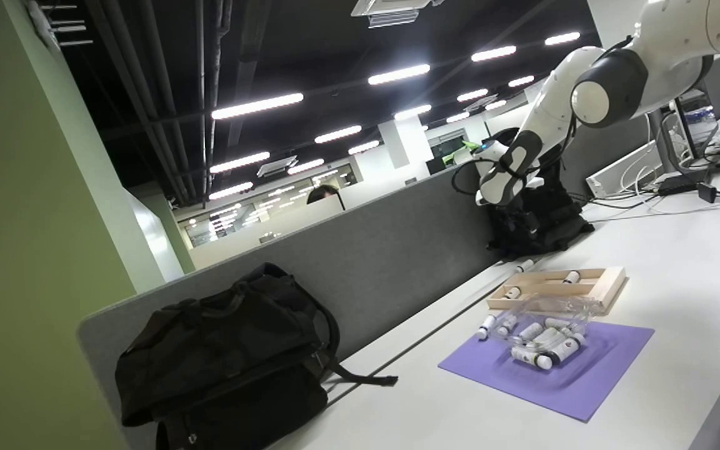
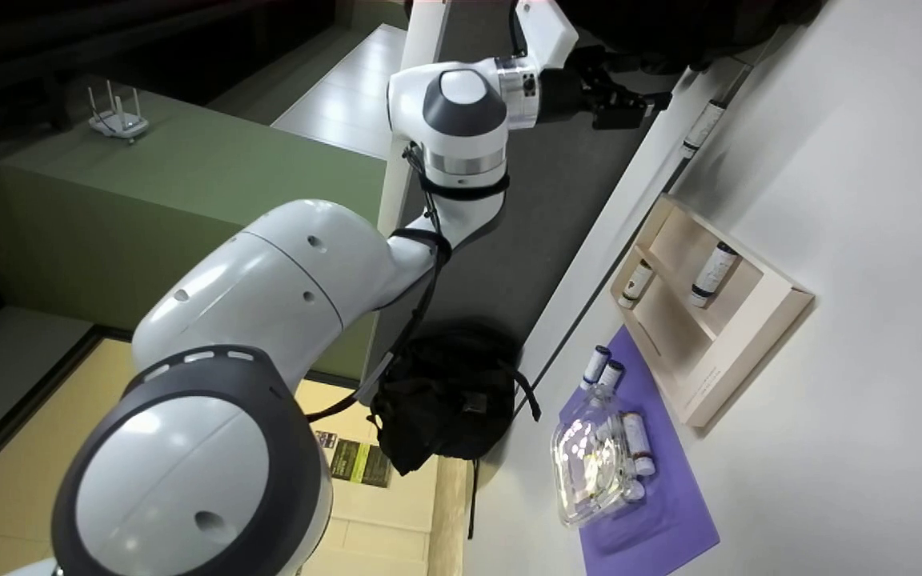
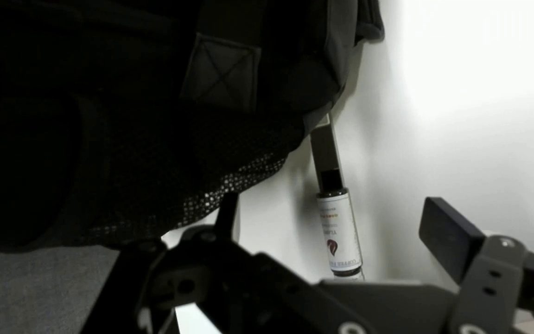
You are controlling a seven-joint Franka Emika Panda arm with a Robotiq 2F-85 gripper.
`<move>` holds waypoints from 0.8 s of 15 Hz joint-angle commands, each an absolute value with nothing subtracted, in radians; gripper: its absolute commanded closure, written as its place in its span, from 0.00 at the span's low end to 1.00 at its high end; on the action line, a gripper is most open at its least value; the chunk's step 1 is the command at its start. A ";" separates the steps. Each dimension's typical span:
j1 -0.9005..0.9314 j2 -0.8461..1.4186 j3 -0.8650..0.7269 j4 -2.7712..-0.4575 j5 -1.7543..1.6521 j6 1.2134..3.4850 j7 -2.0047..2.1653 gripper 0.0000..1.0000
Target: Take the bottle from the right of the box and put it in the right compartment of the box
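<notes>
Grasping bottle (image 3: 340, 232) near desk (image 1: 679, 275) edge by partition (image 1: 416, 234) calls for gripper (image 3: 334, 226), jaws apart, lowered squarely astride, clear of backpack (image 3: 155, 120).

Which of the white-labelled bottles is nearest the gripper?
The bottle lying alone on the desk, framed by the open gripper in the wrist view. The others are in the wooden box or at the purple mat.
</notes>
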State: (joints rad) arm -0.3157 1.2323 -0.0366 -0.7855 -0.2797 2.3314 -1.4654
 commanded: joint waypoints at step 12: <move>-0.343 1.283 -0.001 -0.733 -0.114 2.228 -1.614 0.00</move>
State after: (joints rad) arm -0.3434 1.2827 -0.0016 -0.7325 -0.1140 2.2273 -1.6137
